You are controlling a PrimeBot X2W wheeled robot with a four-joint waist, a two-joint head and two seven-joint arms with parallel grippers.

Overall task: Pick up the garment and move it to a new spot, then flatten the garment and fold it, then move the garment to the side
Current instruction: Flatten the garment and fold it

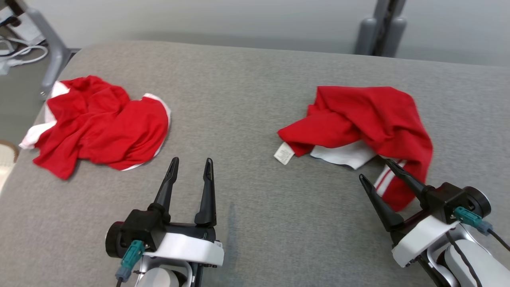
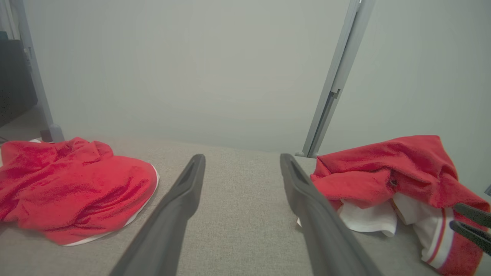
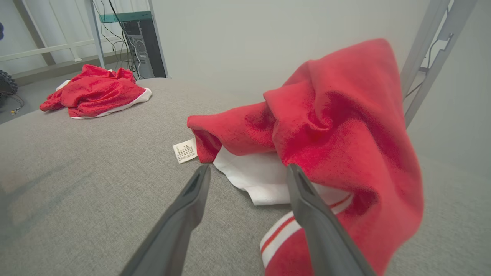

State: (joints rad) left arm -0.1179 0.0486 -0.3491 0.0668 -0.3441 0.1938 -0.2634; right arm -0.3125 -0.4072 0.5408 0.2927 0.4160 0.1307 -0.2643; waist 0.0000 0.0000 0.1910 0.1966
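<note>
my left gripper (image 1: 191,159) and right gripper (image 1: 373,168) both stand apart, empty. the garment (image 1: 370,115) lies crumpled on the table (image 1: 255,79), just ahead of the right gripper. it looks soft, light and limp, so i'd pinch the striped cuff (image 1: 381,182). its real shape is buried in folds. a second heap (image 1: 99,123) lies far left.

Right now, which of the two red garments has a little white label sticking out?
The right-hand garment, beside the right gripper: its white label lies on the grey table. The left-hand garment shows no label.
</note>
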